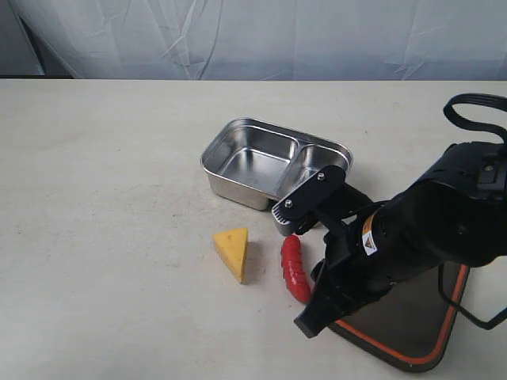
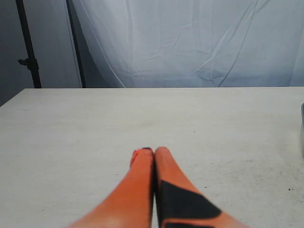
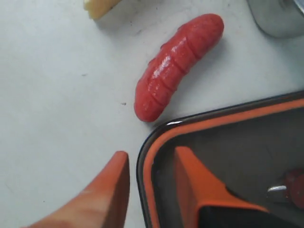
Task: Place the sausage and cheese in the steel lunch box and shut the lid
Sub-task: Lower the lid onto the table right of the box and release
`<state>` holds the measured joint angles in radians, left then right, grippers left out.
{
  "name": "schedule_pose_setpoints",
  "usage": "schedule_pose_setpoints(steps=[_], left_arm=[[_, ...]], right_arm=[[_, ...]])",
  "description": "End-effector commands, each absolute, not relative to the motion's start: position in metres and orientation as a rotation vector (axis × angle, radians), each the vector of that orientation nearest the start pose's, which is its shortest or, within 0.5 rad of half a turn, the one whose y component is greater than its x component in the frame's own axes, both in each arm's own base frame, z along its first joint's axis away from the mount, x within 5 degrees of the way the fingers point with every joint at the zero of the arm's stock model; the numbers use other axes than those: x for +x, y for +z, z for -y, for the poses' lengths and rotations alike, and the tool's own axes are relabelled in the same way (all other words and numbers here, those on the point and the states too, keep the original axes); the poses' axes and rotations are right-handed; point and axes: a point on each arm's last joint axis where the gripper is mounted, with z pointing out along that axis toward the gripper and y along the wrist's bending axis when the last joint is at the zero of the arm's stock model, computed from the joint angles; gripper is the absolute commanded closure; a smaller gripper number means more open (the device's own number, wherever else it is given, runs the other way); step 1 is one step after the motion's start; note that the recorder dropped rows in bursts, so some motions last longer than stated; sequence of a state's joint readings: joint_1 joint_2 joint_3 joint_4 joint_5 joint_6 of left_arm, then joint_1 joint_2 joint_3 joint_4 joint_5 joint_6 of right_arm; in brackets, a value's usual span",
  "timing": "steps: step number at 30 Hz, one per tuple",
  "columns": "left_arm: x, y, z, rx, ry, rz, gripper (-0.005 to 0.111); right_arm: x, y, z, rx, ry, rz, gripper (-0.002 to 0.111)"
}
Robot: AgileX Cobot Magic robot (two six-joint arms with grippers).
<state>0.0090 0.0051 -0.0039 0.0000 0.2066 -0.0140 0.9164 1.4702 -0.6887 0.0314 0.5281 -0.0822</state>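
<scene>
- desk (image 1: 95,198): pale, flat, matte. All the task items lie on it, except a small red one on the lid.
- steel lunch box (image 1: 261,158): upright near mid-desk, lid off, both compartments empty. Looks rigid and light with slick walls, so it likely skids if nudged. Drop items in from above, don't push against it.
- lid (image 1: 420,317): lies flat at the near right of the desk under the right arm, orange seal facing up. Looks like thin, stiff plastic with no way under it. Best hold is the rim, one finger inside and one outside.
- right end effector (image 3: 152,154): fingers spread and holding nothing. They straddle the lid's corner rim, one over the desk, one over the lid's inner face.
- left end effector (image 2: 154,152): fingers pressed together, empty, above bare desk and well away from the food.
- cheese (image 1: 233,252): wedge lying flat, just left of the sausage, not touching it. Probably light and stiff. The tapered sides could squirt out of a pinch, so grab near the thick end.
- sausage (image 3: 178,66): lies between cheese and lid, just beside the lid corner with a thin gap showing. Glossy and round, so probably slippery and light. Pinch across the middle, square to its length; the scored ridges should help.
</scene>
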Motion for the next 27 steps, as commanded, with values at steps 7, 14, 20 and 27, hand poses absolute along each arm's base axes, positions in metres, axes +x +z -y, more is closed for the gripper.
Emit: schedule_pose_setpoints(steps=[7,14,20,27], left_arm=[[0.056,0.196,0.000,-0.022,-0.011,-1.678,0.107],[0.056,0.196,0.000,-0.022,-0.011,-1.678,0.107],[0.056,0.196,0.000,-0.022,-0.011,-1.678,0.107],[0.056,0.196,0.000,-0.022,-0.011,-1.678,0.107]], right_arm=[[0.149,0.189,-0.196,-1.246,0.259,-2.462,0.085],[0.140,0.232,-0.184,-1.134,0.358,-2.319,0.108],[0.130,0.263,-0.169,-0.971,0.458,-2.258,0.108],[0.123,0.278,-0.160,-0.927,0.499,-2.209,0.108]])
